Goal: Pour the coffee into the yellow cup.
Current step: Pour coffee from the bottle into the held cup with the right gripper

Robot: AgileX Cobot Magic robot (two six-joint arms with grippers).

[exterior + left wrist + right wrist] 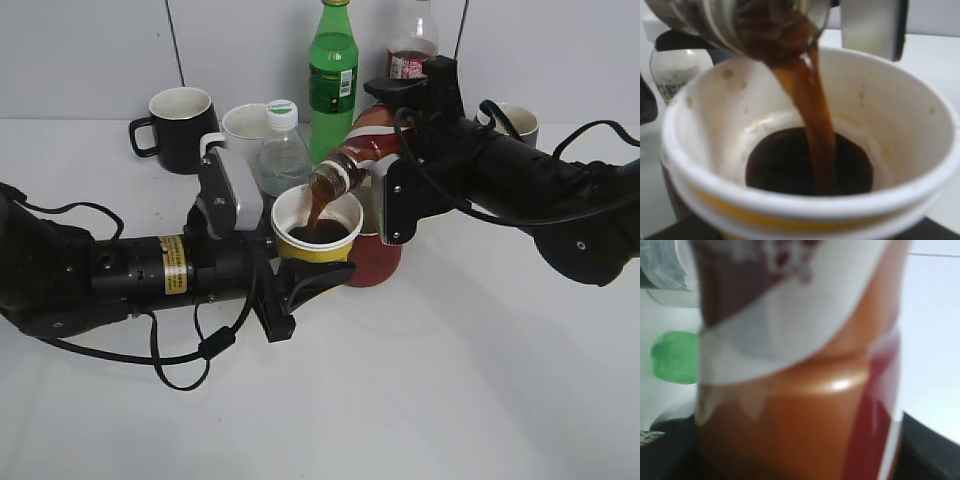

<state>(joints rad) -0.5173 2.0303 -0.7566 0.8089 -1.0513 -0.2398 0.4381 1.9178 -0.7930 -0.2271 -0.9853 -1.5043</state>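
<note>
My left gripper [318, 275] is shut on the yellow cup [335, 248], a paper cup with a white inside, and holds it upright at the middle of the table. My right gripper [385, 170] is shut on the coffee bottle [368, 148], tilted with its open mouth over the cup. A brown stream of coffee [815, 125] runs from the bottle mouth [775, 30] into the cup [920, 135], where dark coffee covers the bottom. The right wrist view is filled by the bottle's brown body and label [805, 405].
Behind the cup stand a black mug [180, 128], a white mug [243, 128], a small clear bottle [281, 150], a green bottle [332, 75], a clear red-labelled bottle [411, 45] and another cup [518, 122]. A red cup [376, 260] stands right of the yellow cup.
</note>
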